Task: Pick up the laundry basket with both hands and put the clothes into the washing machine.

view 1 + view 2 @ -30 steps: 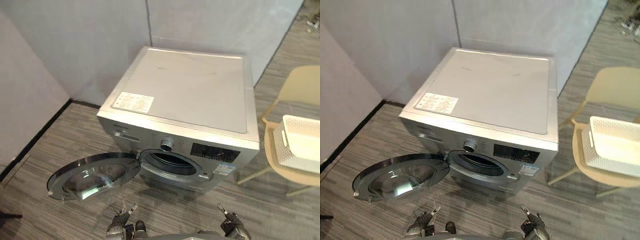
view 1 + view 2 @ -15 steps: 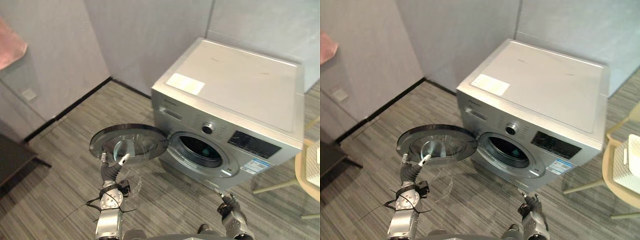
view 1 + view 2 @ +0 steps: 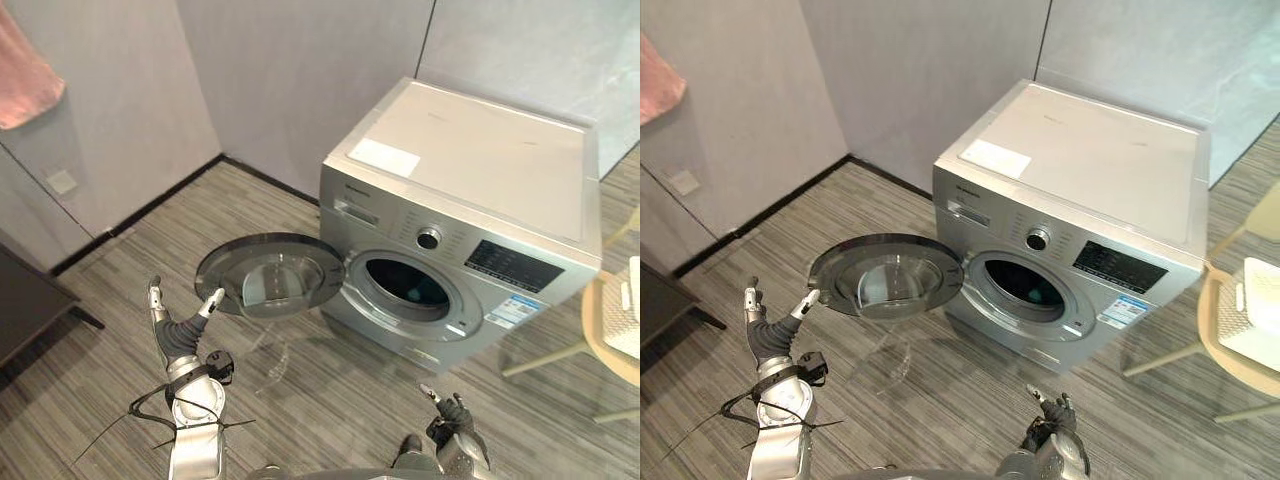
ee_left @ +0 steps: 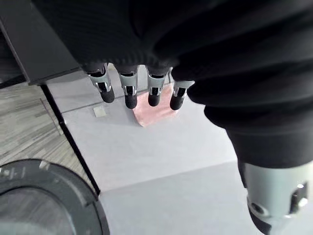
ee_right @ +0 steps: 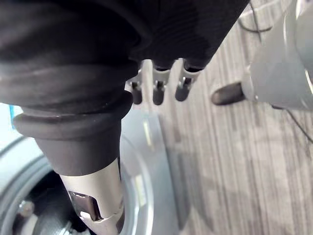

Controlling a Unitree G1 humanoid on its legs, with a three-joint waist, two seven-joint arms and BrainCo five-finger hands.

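The silver washing machine (image 3: 470,170) stands against the wall with its round door (image 3: 270,275) swung wide to its left and the dark drum (image 3: 408,287) showing. A white laundry basket (image 3: 1260,312) sits on a beige chair (image 3: 1225,345) at the far right edge. My left hand (image 3: 176,328) is raised just left of the door's rim, open, fingers (image 4: 128,93) straight and holding nothing. My right hand (image 3: 452,414) hangs low in front of the machine, open and empty, fingers (image 5: 157,90) relaxed.
A pink cloth (image 3: 25,75) hangs on the left wall, also seen as the pink cloth (image 4: 154,110) past my left fingers. A dark piece of furniture (image 3: 25,310) stands at the left edge. Striped grey floor (image 3: 330,390) lies in front of the machine.
The camera has swung left, so the chair and basket slid to the right edge. My left arm rose into view and then drew left, away from the door's rim.
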